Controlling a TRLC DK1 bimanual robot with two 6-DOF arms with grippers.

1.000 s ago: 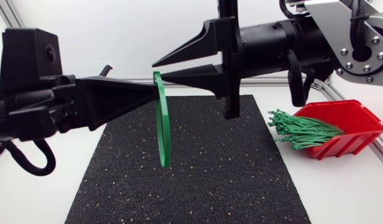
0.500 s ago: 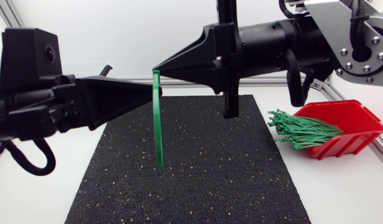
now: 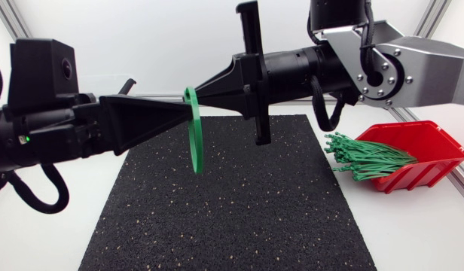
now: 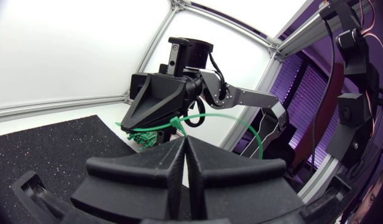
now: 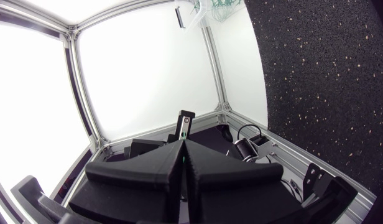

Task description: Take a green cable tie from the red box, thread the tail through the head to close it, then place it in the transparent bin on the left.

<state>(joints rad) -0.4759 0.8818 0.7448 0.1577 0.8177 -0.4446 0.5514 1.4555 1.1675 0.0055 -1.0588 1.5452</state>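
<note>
A green cable tie (image 3: 195,139) hangs as a closed loop above the black mat (image 3: 239,211), held between both grippers. My left gripper (image 3: 187,113) comes in from the left and is shut on the upper part of the loop. From the right, my right gripper (image 3: 194,95) is shut on the tie's top end just above it. In the left wrist view the tie (image 4: 179,120) runs from my shut left gripper (image 4: 182,139) to the right gripper ahead. The right wrist view shows my right gripper (image 5: 182,148) shut, with a green sliver in the seam.
The red box (image 3: 424,150) sits at the mat's right edge, a bundle of green ties (image 3: 367,158) sticking out of it toward the mat. A transparent bin (image 3: 111,81) stands faintly visible at the back left, behind my left arm.
My right gripper went from open around the tie's top end to shut on it, then rolled and shifted left. The loop hangs shorter now.
</note>
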